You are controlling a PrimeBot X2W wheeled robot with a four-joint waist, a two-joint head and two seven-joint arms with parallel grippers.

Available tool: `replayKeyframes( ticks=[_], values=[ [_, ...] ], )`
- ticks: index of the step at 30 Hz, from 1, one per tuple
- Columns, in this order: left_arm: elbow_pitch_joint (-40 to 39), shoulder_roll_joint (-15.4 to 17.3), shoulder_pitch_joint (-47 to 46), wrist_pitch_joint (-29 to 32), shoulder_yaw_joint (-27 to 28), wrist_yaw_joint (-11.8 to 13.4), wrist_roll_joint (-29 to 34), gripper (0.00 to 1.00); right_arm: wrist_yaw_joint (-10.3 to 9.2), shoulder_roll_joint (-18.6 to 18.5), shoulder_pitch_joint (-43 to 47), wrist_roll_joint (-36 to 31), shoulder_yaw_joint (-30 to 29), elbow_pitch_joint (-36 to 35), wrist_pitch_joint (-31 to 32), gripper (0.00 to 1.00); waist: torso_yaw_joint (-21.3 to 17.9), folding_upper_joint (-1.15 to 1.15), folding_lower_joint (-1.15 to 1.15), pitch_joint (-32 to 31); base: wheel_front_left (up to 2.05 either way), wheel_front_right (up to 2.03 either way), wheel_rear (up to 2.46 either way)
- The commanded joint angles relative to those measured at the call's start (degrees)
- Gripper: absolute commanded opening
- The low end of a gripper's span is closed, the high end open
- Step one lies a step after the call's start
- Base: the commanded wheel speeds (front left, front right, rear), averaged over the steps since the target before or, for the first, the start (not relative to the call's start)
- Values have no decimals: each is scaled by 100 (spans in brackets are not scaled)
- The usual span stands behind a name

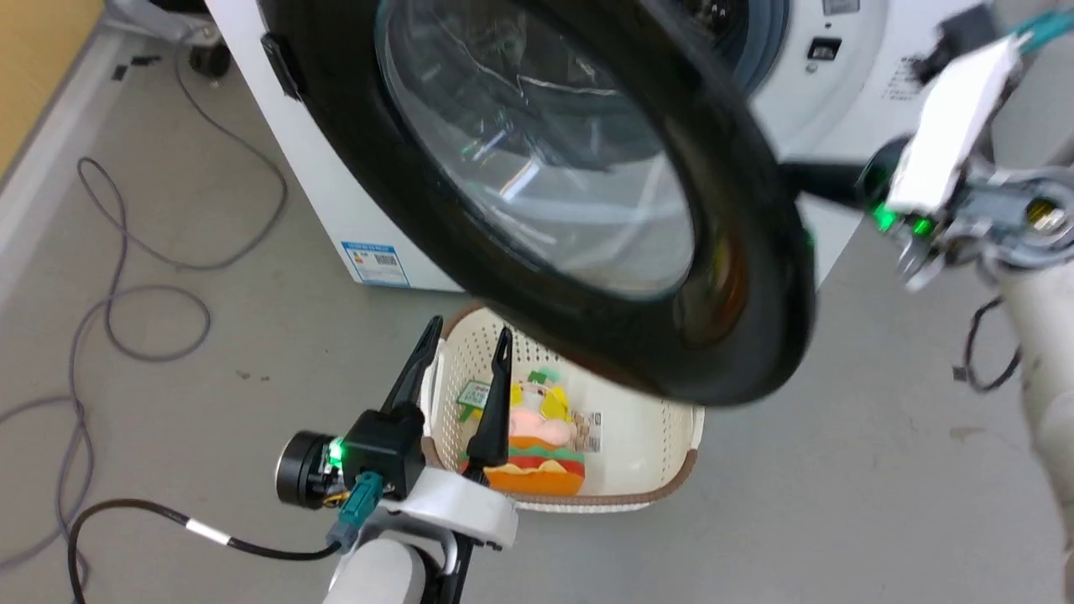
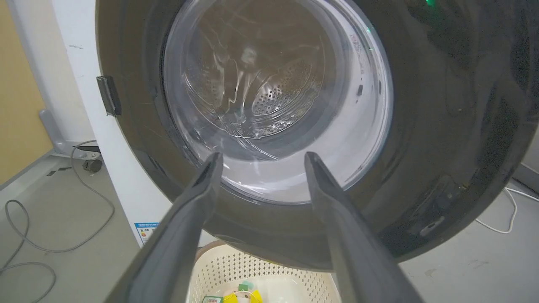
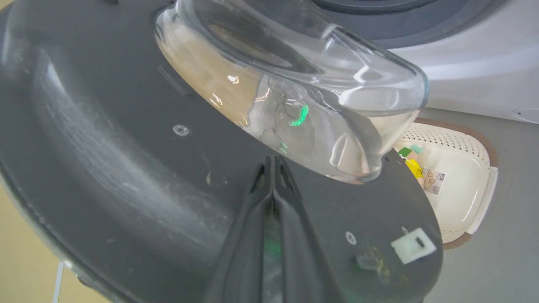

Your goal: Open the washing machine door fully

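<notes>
The door (image 1: pixel 738 277) is standing partly open, hinged at the left edge of the machine (image 1: pixel 357 226). The right fingers (image 3: pixel 257 219), pressed together and holding nothing, are resting against its inner face. The left fingers (image 1: pixel 497 386), spread wide, are pointing at its outer face.

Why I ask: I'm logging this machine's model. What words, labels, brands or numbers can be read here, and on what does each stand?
No text is legible.
The blue label, low on the washing machine: too small to read.
The grey print on its front panel: blurred.
The paper tag in the basket: print too small to read.
</notes>
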Motion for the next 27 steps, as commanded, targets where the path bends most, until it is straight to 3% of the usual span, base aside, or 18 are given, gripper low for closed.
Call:
replayKeyframes(
  ticks=[1,17,27],
  values=[
    [29,20,109,-32,46,-36,30,100,7,154,335,59,66,-148,90,0,28,0,0,-119,0,0,0],
    [101,20,446,-32,464,-229,375,100,7,882,1787,397,187,-990,276,0,177,0,0,-468,0,0,0],
    [119,20,529,-32,527,-236,418,100,7,1094,2287,513,127,-1307,10,0,119,0,0,-500,0,0,0]
  ],
)
